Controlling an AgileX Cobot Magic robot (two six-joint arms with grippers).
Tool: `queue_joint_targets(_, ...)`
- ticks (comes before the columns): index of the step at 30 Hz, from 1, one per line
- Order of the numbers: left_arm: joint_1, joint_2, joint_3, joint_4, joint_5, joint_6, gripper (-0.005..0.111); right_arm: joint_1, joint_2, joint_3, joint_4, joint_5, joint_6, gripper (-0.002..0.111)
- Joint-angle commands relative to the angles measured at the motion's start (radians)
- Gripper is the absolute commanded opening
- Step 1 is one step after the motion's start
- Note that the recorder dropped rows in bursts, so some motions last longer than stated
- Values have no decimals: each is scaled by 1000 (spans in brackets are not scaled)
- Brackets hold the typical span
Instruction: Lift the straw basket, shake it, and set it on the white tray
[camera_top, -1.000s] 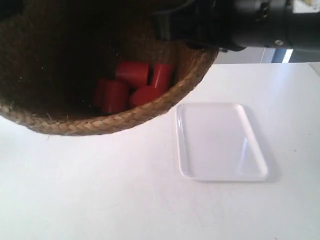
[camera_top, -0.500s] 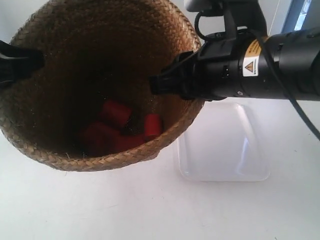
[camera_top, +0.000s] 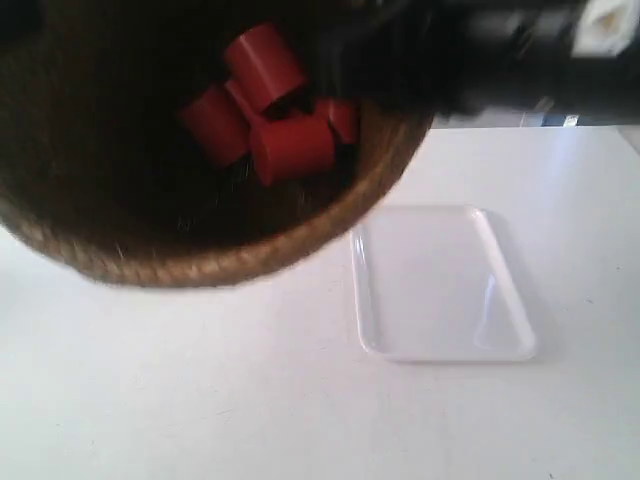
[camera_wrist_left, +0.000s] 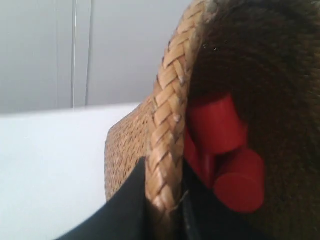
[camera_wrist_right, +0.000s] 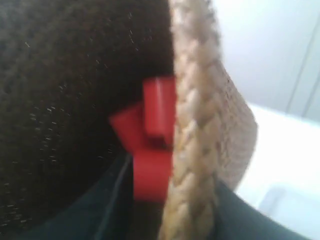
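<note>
Left wrist view: my left gripper (camera_wrist_left: 164, 206) clamps straw basket (camera_wrist_left: 169, 120) rim; right gripper (camera_wrist_right: 175, 207), blurred, apparently likewise.

the straw basket (camera_top: 200, 265) is blurred, its rim cut off at the exterior view's top.

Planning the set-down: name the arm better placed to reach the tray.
Right, probably: left claw and right claw both clamp the straw basket rim, but only the right wrist view shows the white tray.

Straw basket (camera_top: 200, 262) aloft; white tray (camera_top: 440, 285) unobstructed
</note>
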Motion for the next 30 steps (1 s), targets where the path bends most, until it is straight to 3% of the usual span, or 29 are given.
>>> queue_joint_targets(1,-19,16,27,33,-5,3,0,-10,51,30,-10,33,39,0)
queue_joint_targets(9,-19,27,25,37,-41,1,0,-12,38,30,-13,30,39,0)
queue_joint_targets(11,-19,60,13,35,-47,-40,0,-52,27,16,-28,47,39,0)
queue_joint_targets(18,-36,289,-204,20,-16,-135,0,-271,23,-126,-39,258,-2,0)
queue_joint_targets(24,-179,445,-270,-2,-134,-237,0,-391,119,-283,-37,428,-132,0)
queue_joint_targets(30,-238,537,-286,-32,-175,-251,0,-454,220,-345,-17,503,-222,0)
